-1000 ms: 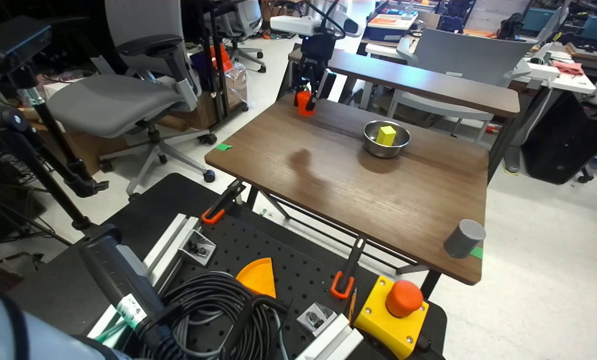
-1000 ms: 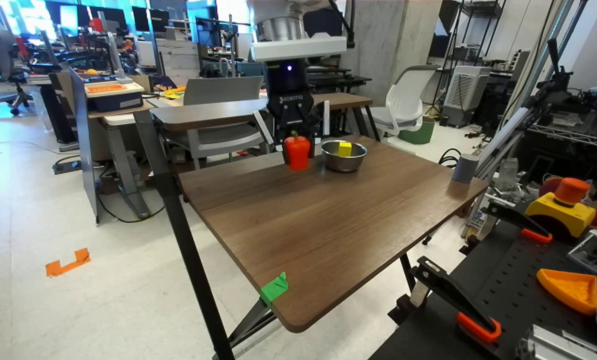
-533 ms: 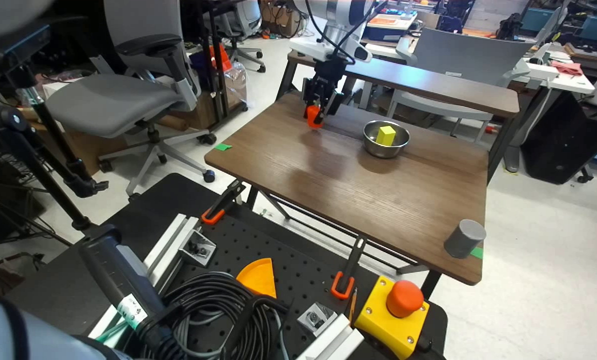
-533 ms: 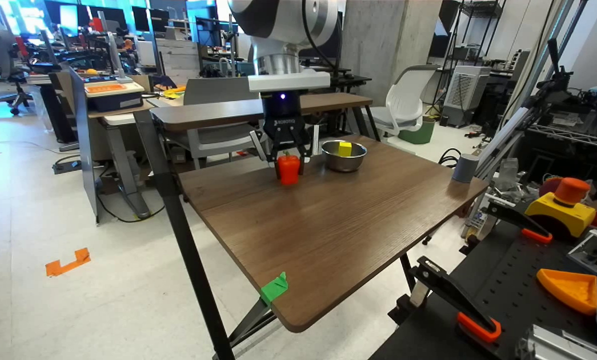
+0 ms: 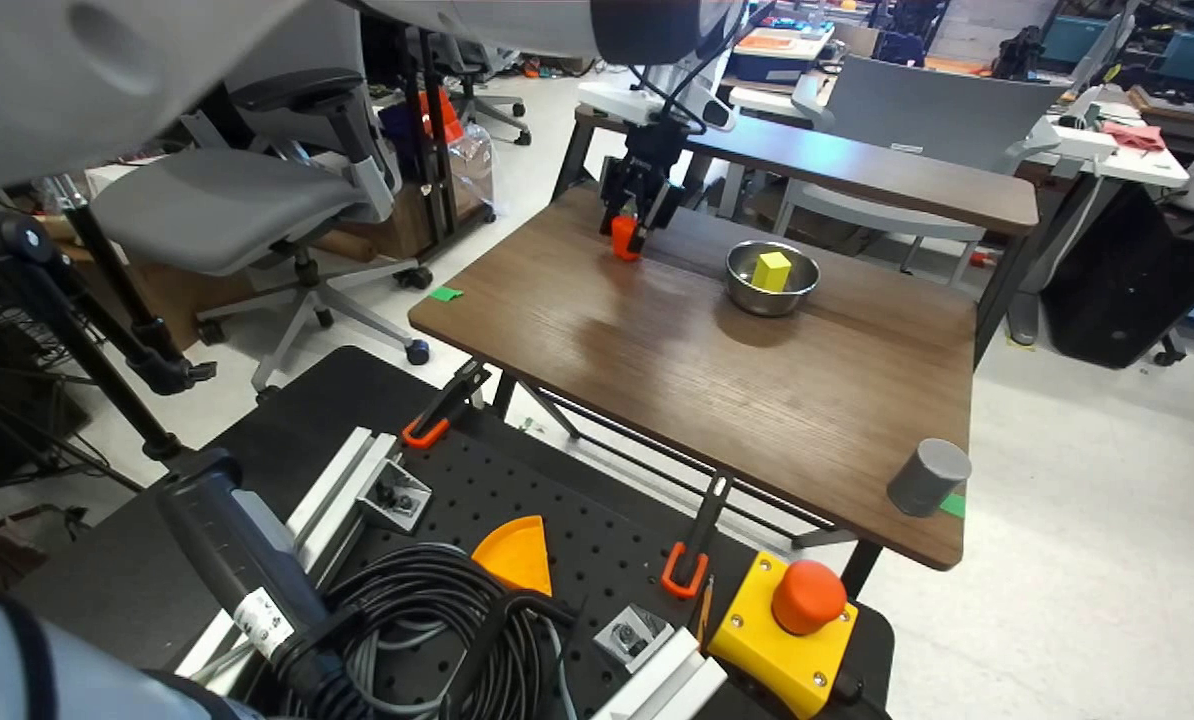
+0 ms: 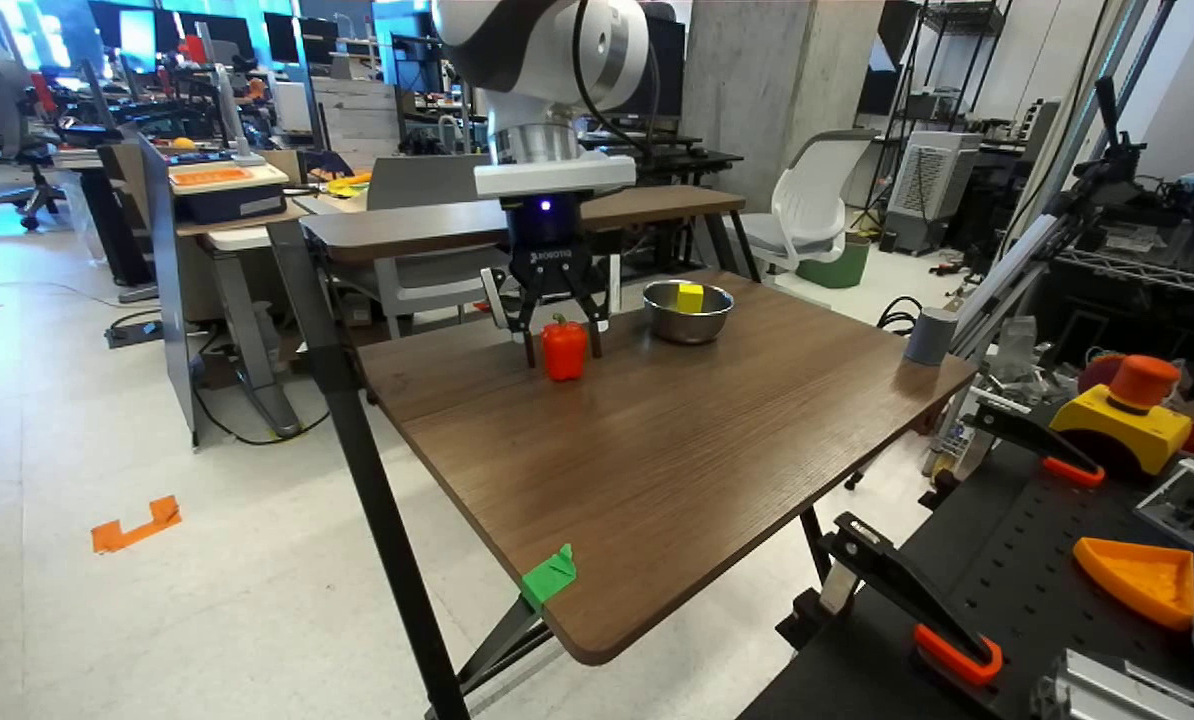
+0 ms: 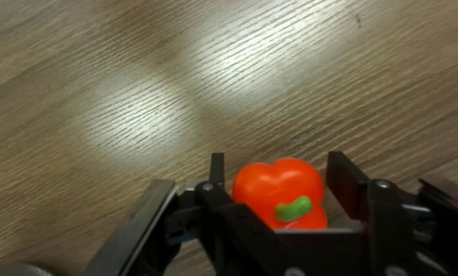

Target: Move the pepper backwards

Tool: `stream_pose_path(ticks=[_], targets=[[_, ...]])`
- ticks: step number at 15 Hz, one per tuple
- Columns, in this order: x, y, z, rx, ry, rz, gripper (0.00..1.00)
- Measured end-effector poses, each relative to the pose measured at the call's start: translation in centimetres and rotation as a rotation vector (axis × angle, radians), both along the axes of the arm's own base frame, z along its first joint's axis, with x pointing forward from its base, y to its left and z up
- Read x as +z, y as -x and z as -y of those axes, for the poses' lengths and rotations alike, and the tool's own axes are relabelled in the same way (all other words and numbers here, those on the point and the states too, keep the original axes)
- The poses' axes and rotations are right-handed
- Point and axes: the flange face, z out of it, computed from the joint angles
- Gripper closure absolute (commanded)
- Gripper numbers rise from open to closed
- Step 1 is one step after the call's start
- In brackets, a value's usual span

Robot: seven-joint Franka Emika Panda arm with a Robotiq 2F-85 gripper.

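In both exterior views the pepper (image 6: 564, 348) stood on the table (image 6: 657, 480) between the sides of the claw (image 6: 563, 360), left of the bowl (image 6: 685, 326) and near it. The block (image 6: 690, 298) sat inside the bowl. The cylinder (image 5: 927, 480) stood well to their right, near a corner of the table, just beside a piece of tape (image 5: 955, 505).

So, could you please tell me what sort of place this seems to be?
Most likely a robotics lab: the signs are a robot arm over a brown table, a yellow box with a red button, probably an emergency stop, and a black perforated board.
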Motion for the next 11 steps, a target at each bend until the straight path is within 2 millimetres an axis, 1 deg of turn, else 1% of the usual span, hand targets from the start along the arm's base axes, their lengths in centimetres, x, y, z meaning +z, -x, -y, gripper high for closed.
stream_pose_path(ticks=[2, 3, 4, 7, 9, 10, 11], targets=[[0.8, 0.5, -1.1, 0.028, -0.022, -0.037, 0.0], [1.7, 0.9, -2.0, 0.05, -0.044, -0.062, 0.0], [3.0, 1.3, -3.1, 0.085, -0.071, -0.08, 0.0], [8.7, 2.5, -6.2, 0.207, -0.142, -0.102, 0.0], [12.0, 3.3, -7.0, 0.24, -0.159, -0.109, 0.0], [13.0, 3.6, -7.0, 0.245, -0.16, -0.108, 0.0], [13.4, 3.8, -6.9, 0.249, -0.16, -0.111, 0.0]])
